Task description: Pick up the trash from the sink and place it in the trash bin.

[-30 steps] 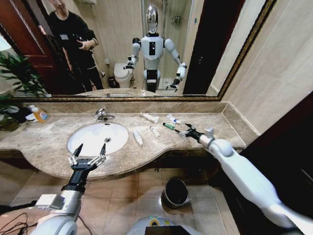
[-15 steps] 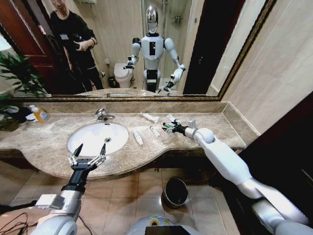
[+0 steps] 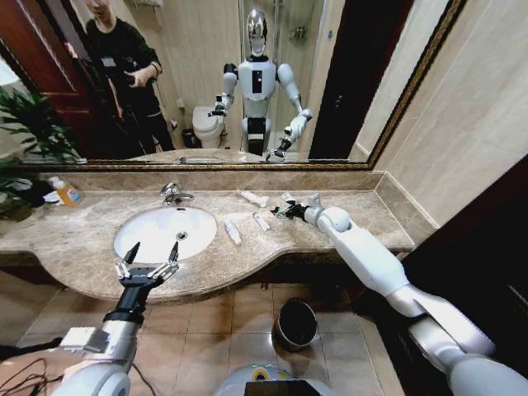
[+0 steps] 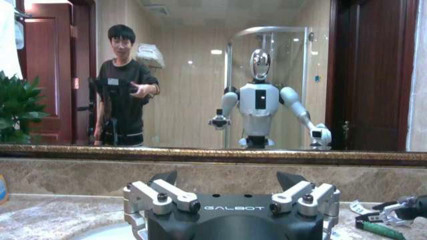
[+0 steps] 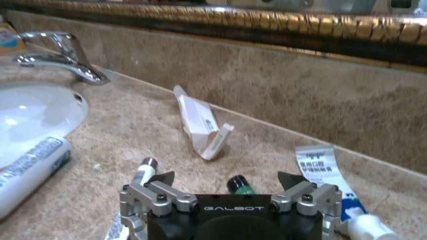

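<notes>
The trash lies on the marble counter to the right of the sink [image 3: 140,239]. It includes a white sachet [image 5: 199,124], a white-and-blue tube [image 5: 325,171], a larger white tube [image 3: 233,232] and a thin green tube [image 5: 239,185]. My right gripper [image 3: 281,211] is low over the counter and open. The green tube's dark cap lies between its fingertips [image 5: 160,178]. Left of it, my left gripper [image 3: 151,261] hangs open and holds nothing, over the counter's front edge by the sink. The black trash bin [image 3: 297,323] stands on the floor below the counter.
A chrome faucet [image 3: 172,194] stands behind the basin. An orange bottle [image 3: 66,193] and a green plant [image 3: 25,132] are at the far left. A mirror runs along the back wall, and a tiled wall closes off the right end.
My right arm has swung left along the counter, bringing its gripper from the right end to the green tube. The left arm has not moved.
</notes>
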